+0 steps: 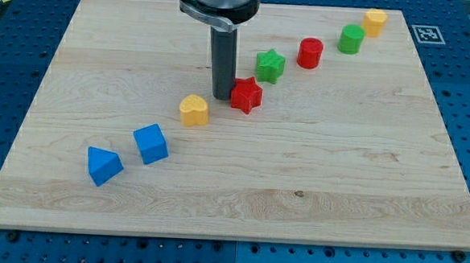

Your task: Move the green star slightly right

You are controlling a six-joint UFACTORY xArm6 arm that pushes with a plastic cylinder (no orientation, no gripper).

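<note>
The green star [270, 66] lies on the wooden board [296, 191] above the view's middle. My tip [222, 96] rests on the board to the lower left of the green star, apart from it. The tip stands right against the left side of the red star [246, 95], which lies just below and left of the green star.
A diagonal row of blocks crosses the board: blue triangle [103, 166], blue cube [150, 143], yellow heart [193, 110], then past the stars a red cylinder [309, 52], a green cylinder [352, 38] and a yellow block [374, 22].
</note>
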